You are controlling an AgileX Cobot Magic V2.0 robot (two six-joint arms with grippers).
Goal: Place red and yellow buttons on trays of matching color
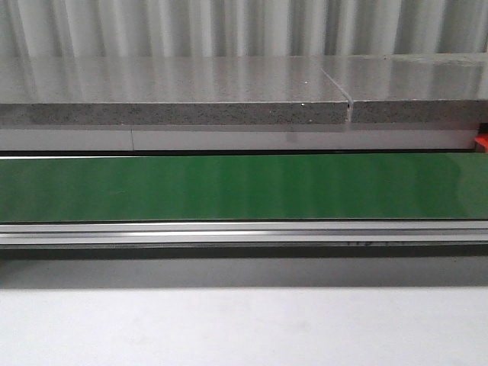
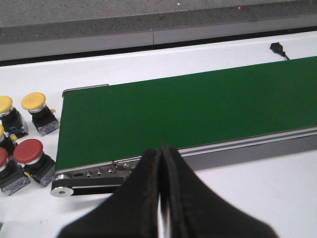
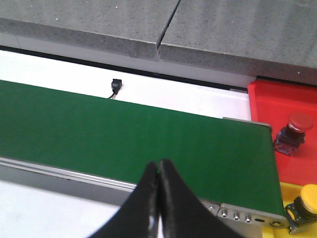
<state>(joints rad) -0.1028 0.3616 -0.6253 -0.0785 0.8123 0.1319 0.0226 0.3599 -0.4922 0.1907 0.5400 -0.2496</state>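
The black fingers of the left gripper [image 2: 161, 198] are pressed together on nothing, above the near rail of the long green conveyor belt [image 2: 198, 109]; the right gripper [image 3: 158, 198] is likewise closed and empty over the same belt's other end. In the left wrist view, at about nine o'clock from the fingers, a cluster of unsorted push buttons stands on the white table [image 2: 257, 198]: several yellow mushroom-capped buttons [image 2: 34, 101] and two red mushroom-capped buttons [image 2: 28, 151] on boxy black bases. In the right wrist view, at about three o'clock, one red button [image 3: 295, 128] stands on the red plastic tray [image 3: 277, 99], one yellow button [image 3: 308, 201] on the yellow tray [image 3: 292, 191]. The buttons are judged rigid, light and top-heavy; the domed caps look slippery, so the square base would be better gripped.
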